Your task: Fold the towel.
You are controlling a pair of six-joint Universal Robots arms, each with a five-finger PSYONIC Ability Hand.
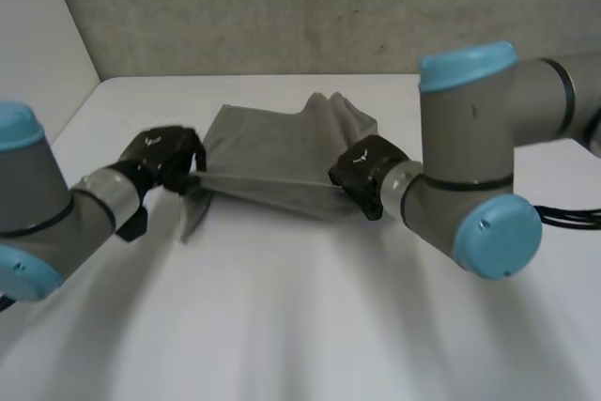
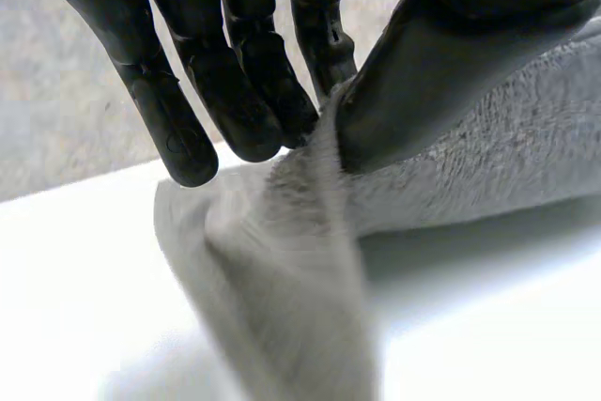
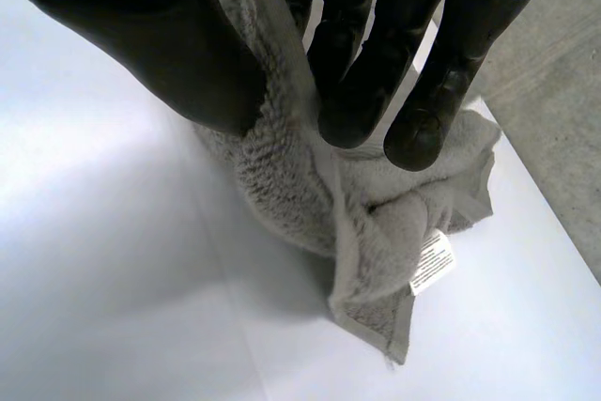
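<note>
A grey towel [image 1: 272, 157] lies on the white table [image 1: 300, 307], its near edge lifted and stretched taut between both hands. My left hand [image 1: 164, 159] pinches the near left corner of the towel [image 2: 310, 232] between thumb and fingers [image 2: 235, 91]; the corner droops below the grip. My right hand [image 1: 368, 174] pinches the near right corner of the towel [image 3: 300, 185] between thumb and fingers [image 3: 376, 72]. Bunched cloth with a small white label [image 3: 432, 263] hangs under that hand. The far part of the towel rests on the table, rumpled at the back right.
A grey wall [image 1: 310, 7] rises just behind the table's far edge, and a pale side wall [image 1: 38, 35] stands at the left. Bare white tabletop stretches in front of the towel toward me.
</note>
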